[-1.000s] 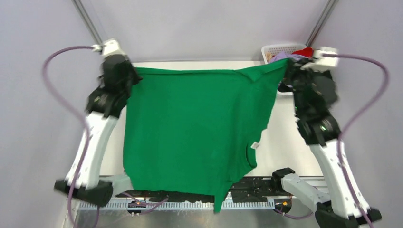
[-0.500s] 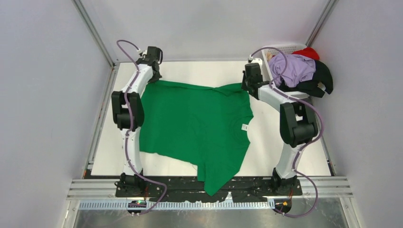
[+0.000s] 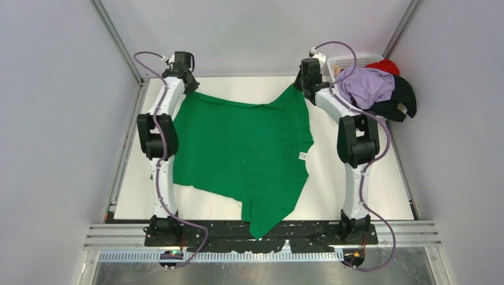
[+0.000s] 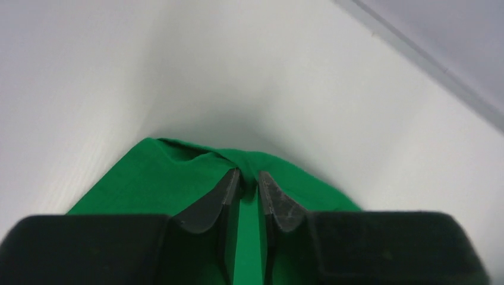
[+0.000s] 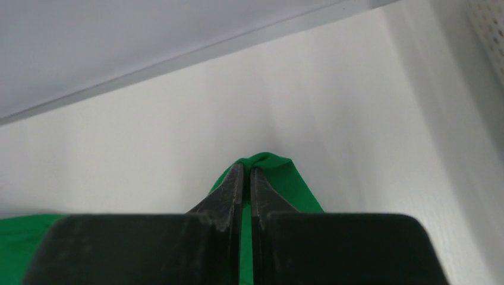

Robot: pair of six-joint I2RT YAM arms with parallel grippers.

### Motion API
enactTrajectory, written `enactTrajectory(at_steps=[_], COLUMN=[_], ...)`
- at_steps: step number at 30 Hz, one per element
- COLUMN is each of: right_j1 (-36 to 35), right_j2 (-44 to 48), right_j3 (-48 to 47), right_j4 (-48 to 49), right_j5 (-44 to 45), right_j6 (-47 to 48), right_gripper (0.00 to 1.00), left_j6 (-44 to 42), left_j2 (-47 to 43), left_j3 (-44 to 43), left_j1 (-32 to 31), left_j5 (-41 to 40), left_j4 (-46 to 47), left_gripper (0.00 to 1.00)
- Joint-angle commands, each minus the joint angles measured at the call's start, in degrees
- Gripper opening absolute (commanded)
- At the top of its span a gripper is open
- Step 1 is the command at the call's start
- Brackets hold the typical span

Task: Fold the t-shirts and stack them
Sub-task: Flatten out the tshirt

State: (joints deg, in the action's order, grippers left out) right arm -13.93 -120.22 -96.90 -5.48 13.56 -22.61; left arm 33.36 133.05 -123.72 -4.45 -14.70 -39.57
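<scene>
Top external view: the green shirt (image 3: 243, 148) lies spread across the middle of the white table (image 3: 305, 148), between the two arms. Its two far corners are each held by a claw. The left claw (image 3: 189, 88) is at the far left corner of the cloth and the right claw (image 3: 303, 86) is at the far right corner, both close to the far edge of the table. The far edge of the shirt runs from one claw to the other and dips toward the near side in the middle. A small white tag (image 3: 302, 156) shows at the collar on the right side of the shirt. One sleeve (image 3: 267, 219) reaches over the near edge of the table, onto the black plates between the arm bases.

Left wrist view: the left claw (image 4: 246, 175) is narrow, its two dark fingers (image 4: 208, 202) nearly together with a fold of green cloth (image 4: 148, 172) pinched between them. The cloth bunches up just past the fingertips and spreads out to either side beneath them.

Right wrist view: the right claw (image 5: 245, 169) is also narrow, pinching a small peak of the green shirt (image 5: 285, 178) that pokes out just beyond the fingertips.

At the far right corner a white basket (image 3: 347, 60) stands just beside the right claw. A lilac shirt (image 3: 365, 83), a black shirt (image 3: 398, 104) and a red shirt (image 3: 386, 64) are heaped in it and over its right rim, apart from the green shirt.
</scene>
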Motion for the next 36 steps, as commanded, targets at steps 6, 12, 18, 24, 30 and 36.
enactTrajectory(at_steps=[6,12,18,24,30,36], right_j1=[3.81,3.7,0.68,-4.28,-7.97,-9.09], right_j2=[-23.65,-12.46,4.39,11.48,6.26,-2.22], right_j3=[-38.35,-22.52,-1.33,12.56,9.99,3.68], right_j4=[-13.11,-8.98,-8.71,-5.48,0.41,5.74], right_j5=[-12.44,-14.3,-12.86,-12.51,-18.01,-19.32], right_j6=[-16.15,-10.26,-2.68,-1.85,-8.05,-13.25], right_gripper=[0.67,0.95,0.96,0.95,0.96,0.95], left_j6=[13.52,9.54,4.44,5.2,7.04,8.53], left_j2=[11.62,-2.32,-11.95,-25.94,-31.07,-32.49], left_j3=[-20.69,-1.92,6.12,32.81,44.16,52.56], left_j1=[6.04,6.02,5.27,5.02,4.98,4.98], left_j5=[14.48,14.47,16.7,23.15,28.11,31.4], left_j4=[5.78,11.44,1.49,12.56,15.49,18.95], left_gripper=[0.99,1.0,1.0,1.0,0.99,1.0])
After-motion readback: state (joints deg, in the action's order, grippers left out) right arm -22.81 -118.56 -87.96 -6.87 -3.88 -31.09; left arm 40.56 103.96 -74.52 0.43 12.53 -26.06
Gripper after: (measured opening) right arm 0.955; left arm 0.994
